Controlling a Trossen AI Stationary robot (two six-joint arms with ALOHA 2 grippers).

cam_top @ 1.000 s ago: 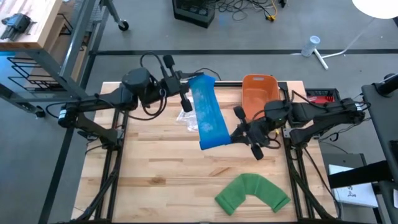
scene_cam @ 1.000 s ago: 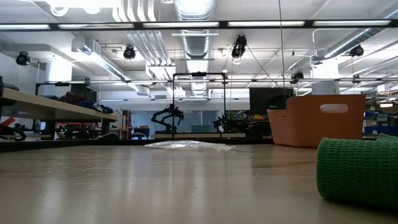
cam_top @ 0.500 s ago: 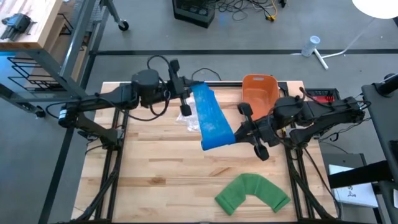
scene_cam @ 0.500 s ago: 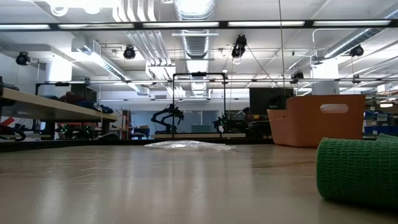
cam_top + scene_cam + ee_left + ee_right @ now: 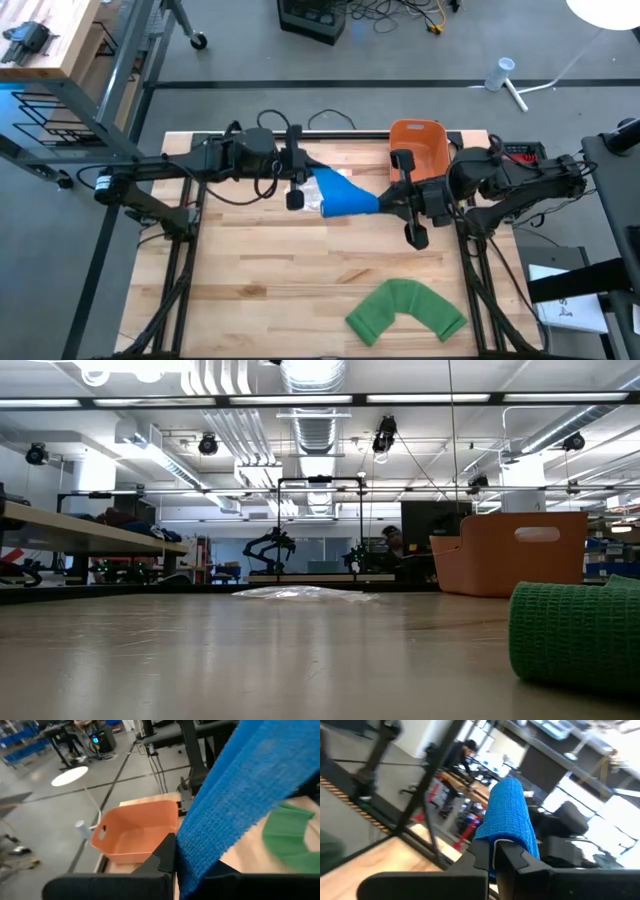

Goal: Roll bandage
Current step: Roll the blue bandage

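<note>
A blue bandage point(image 5: 343, 196) hangs above the middle of the table as a short strip, spanning between my two grippers. My left gripper point(image 5: 303, 182) is shut on its left end and my right gripper point(image 5: 388, 204) on its right end. In the left wrist view the blue bandage point(image 5: 235, 805) runs away from the fingers. In the right wrist view the blue bandage point(image 5: 509, 812) stands up over them. A green bandage point(image 5: 405, 310), bent into an arc, lies flat near the front right edge. My left gripper pinches the bandage's left end point(image 5: 189, 866) between its two fingers, coming roughly level from the table's left. The strip is lifted clear of the table and runs fairly straight toward the other gripper. My right gripper pinches the bandage's right end point(image 5: 506, 831) between its two fingers, coming about level from the table's right. The cloth rises above the fingertips point(image 5: 481, 851) and bends over them. It is clear of the table.
An orange bin point(image 5: 418, 148) stands at the far edge, just behind my right gripper. A clear plastic wrapper point(image 5: 309, 198) lies on the wood under the bandage's left end. The low view shows the green bandage point(image 5: 575, 632) close at the right.
My left gripper has come down and toward the near edge, rolling as it went. My right gripper has risen a little. The blue bandage, a long strip running far to near, now spans crosswise between the grippers and looks much shorter from above.
</note>
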